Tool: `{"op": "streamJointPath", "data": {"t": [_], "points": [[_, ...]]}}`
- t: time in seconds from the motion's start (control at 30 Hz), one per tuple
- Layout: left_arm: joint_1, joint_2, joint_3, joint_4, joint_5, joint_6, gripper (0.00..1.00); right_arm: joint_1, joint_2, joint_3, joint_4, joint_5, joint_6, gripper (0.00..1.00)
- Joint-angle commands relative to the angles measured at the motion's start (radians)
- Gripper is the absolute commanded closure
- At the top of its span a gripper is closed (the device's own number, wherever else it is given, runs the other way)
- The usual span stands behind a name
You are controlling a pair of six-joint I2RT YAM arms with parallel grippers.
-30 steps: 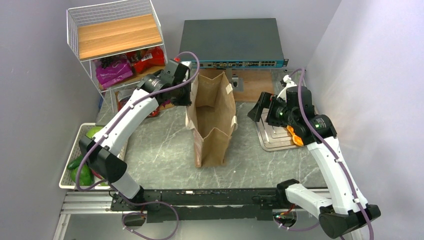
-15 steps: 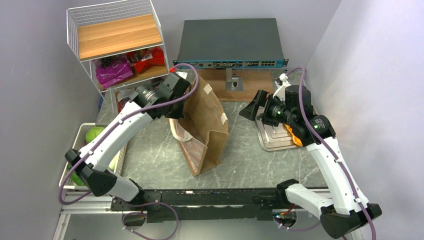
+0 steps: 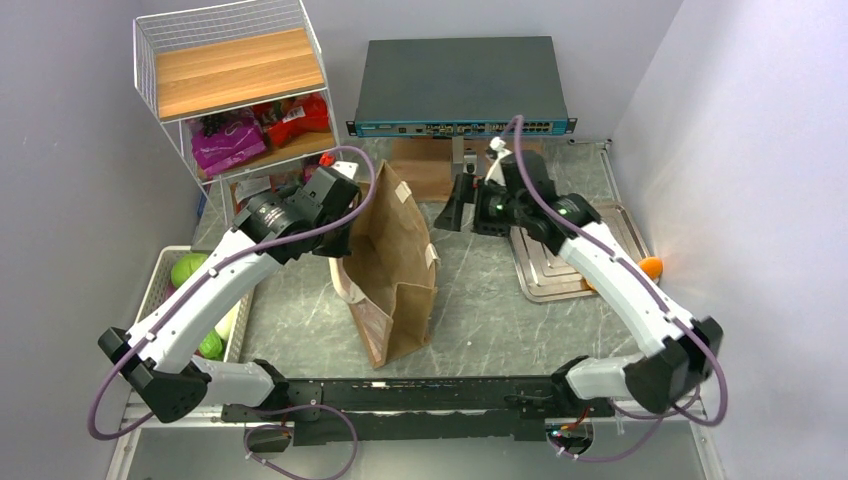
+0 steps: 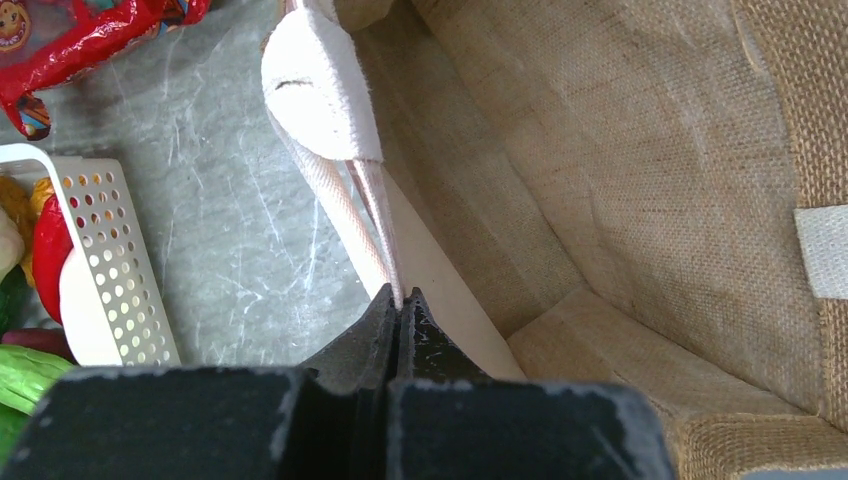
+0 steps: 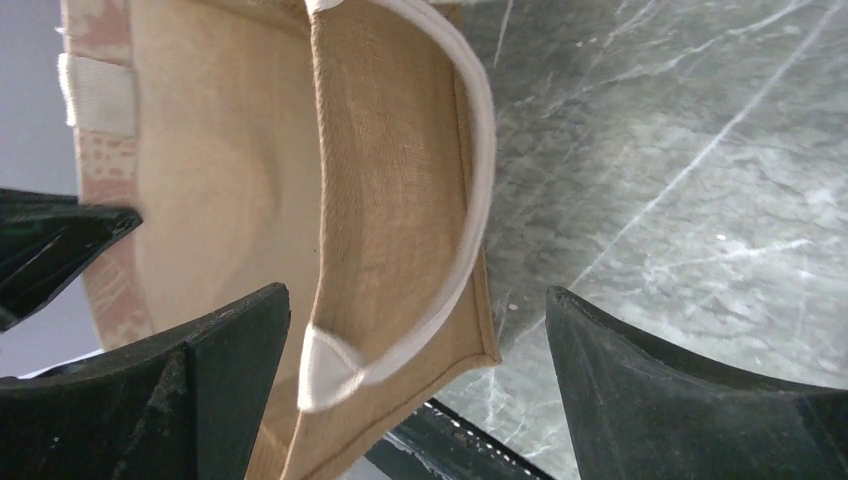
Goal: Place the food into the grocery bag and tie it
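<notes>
The tan grocery bag (image 3: pixel 392 270) stands open and tilted left at mid-table. My left gripper (image 3: pixel 335 238) is shut on its cream handle (image 4: pixel 335 110) at the left rim; the bag's inside (image 4: pixel 620 180) looks bare in the left wrist view. My right gripper (image 3: pixel 455 205) is open beside the bag's right rim. In the right wrist view (image 5: pixel 420 330) the rim and other handle (image 5: pixel 472 200) lie between its fingers, untouched. An orange carrot piece (image 3: pixel 651 266) lies at the tray's right edge. The green cabbage (image 3: pixel 187 268) is in the white basket. Red packets (image 3: pixel 295 118) and a purple packet (image 3: pixel 225 140) sit on the shelf.
A wire shelf (image 3: pixel 230 70) stands back left and a network switch (image 3: pixel 460 85) at the back. A metal tray (image 3: pixel 560 275) lies right of the bag. A white perforated basket (image 3: pixel 150 300) with vegetables sits at the left edge. A red packet (image 4: pixel 90 40) lies near it.
My left gripper has pulled the bag left and nearer, tilting it. My right arm has swung left from the tray to the bag's right rim, uncovering the carrot.
</notes>
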Motion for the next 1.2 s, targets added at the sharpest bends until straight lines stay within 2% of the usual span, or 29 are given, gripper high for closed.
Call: {"op": "streamJointPath", "data": {"t": [0.0,0.23,0.27,0.33,0.4,0.47,0.53,0.7,0.8,0.9,1.03,1.17], "points": [[-0.005,-0.04,0.001,0.032,0.017,0.001,1.0,0.076,0.115,0.105,0.099,0.019,-0.039,0.0],[-0.004,-0.043,0.009,0.031,0.028,0.011,1.0,0.216,0.271,0.205,0.082,0.083,-0.08,0.0],[-0.004,-0.042,0.01,0.028,0.027,0.012,1.0,0.223,0.284,0.21,0.082,0.09,-0.08,0.02],[-0.005,-0.044,0.018,0.023,0.027,0.013,1.0,0.225,0.31,0.221,0.067,0.11,-0.076,0.13],[-0.005,-0.045,0.028,0.017,0.025,0.014,1.0,0.223,0.341,0.237,0.038,0.128,-0.084,0.36],[-0.005,-0.045,0.036,0.008,0.025,0.017,1.0,0.224,0.382,0.266,-0.009,0.154,-0.084,0.71],[-0.005,-0.043,0.052,-0.011,0.02,0.019,1.0,0.225,0.418,0.316,-0.092,0.191,-0.077,1.0],[-0.005,-0.005,0.211,-0.186,-0.123,-0.029,1.0,0.224,0.454,0.382,-0.31,0.382,-0.035,1.0],[-0.004,0.035,0.3,-0.314,-0.187,-0.041,1.0,0.223,0.4,0.341,-0.357,0.482,-0.016,1.0],[-0.005,0.024,0.304,-0.366,-0.216,-0.05,1.0,0.222,0.353,0.312,-0.398,0.536,0.005,1.0],[-0.004,-0.022,0.259,-0.367,-0.227,-0.061,1.0,0.226,0.313,0.289,-0.414,0.505,0.028,1.0],[-0.004,-0.068,0.165,-0.268,-0.136,-0.042,1.0,0.24,0.252,0.195,-0.279,0.371,0.036,1.0]]}}
